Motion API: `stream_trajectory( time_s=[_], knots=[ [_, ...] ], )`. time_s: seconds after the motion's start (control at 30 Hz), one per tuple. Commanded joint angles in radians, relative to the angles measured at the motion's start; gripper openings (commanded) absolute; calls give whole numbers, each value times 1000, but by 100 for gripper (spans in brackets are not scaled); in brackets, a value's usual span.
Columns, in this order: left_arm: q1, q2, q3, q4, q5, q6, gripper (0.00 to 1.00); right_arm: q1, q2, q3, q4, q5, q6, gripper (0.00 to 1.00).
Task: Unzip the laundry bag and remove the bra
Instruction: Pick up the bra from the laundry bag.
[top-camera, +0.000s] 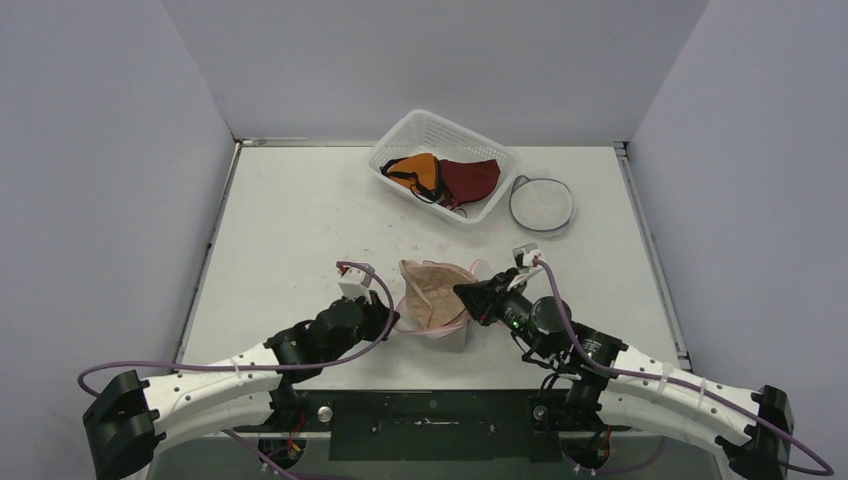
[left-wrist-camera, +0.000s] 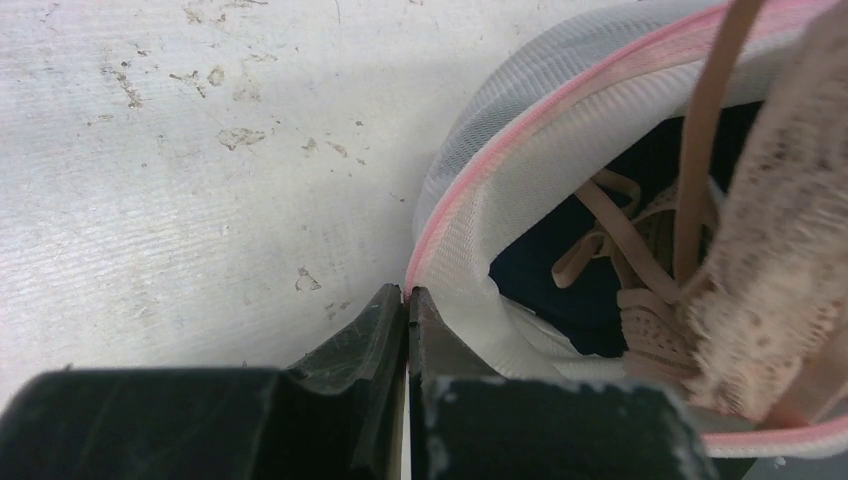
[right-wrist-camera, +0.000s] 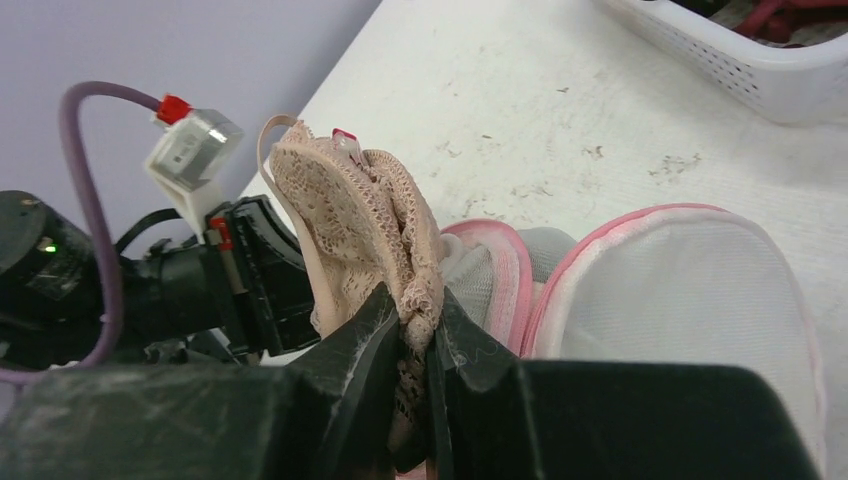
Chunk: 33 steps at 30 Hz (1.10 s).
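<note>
The white mesh laundry bag (top-camera: 448, 335) with pink trim lies open near the table's front middle; its rim shows in the left wrist view (left-wrist-camera: 520, 150) and its lobes in the right wrist view (right-wrist-camera: 680, 290). A beige lace bra (top-camera: 432, 290) sticks up out of it. My right gripper (right-wrist-camera: 420, 325) is shut on the bra's lace (right-wrist-camera: 350, 215) and holds it above the bag. My left gripper (left-wrist-camera: 408, 298) is shut on the bag's pink rim at its left side. The bra's straps (left-wrist-camera: 700, 130) run out of the dark opening.
A white basket (top-camera: 400, 135) at the back holds orange and dark red garments (top-camera: 445, 178). A round lidded mesh disc (top-camera: 542, 203) lies right of it. The left arm's wrist and purple cable (right-wrist-camera: 85, 160) sit just left of the bra.
</note>
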Motion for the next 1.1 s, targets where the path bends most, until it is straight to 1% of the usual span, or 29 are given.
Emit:
stream_trajectory(
  time_s=[0.0,0.2,0.3,0.43,0.5,0.63,0.73,0.87,1.07],
  knots=[
    [-6,-18,44,22,4,-11,0,23,48,34,37,120,-56,5],
    [-7,28,65,54,43,-11,0,62,176,42,38,193,-54,5],
    [-8,52,66,61,56,-10,0,66,195,41,65,210,-55,5],
    [-7,51,63,68,62,-11,0,65,181,44,98,231,-38,5],
    [-7,44,61,65,58,-8,0,57,160,47,117,211,-20,5],
    [-7,37,55,58,45,-6,0,45,135,86,103,172,15,5],
    [-7,37,51,58,43,-6,0,46,108,110,87,171,22,5],
    [-7,36,47,58,43,-6,0,45,79,126,66,197,7,5],
    [-7,15,52,52,46,-11,0,44,62,105,85,237,-12,5]
  ],
)
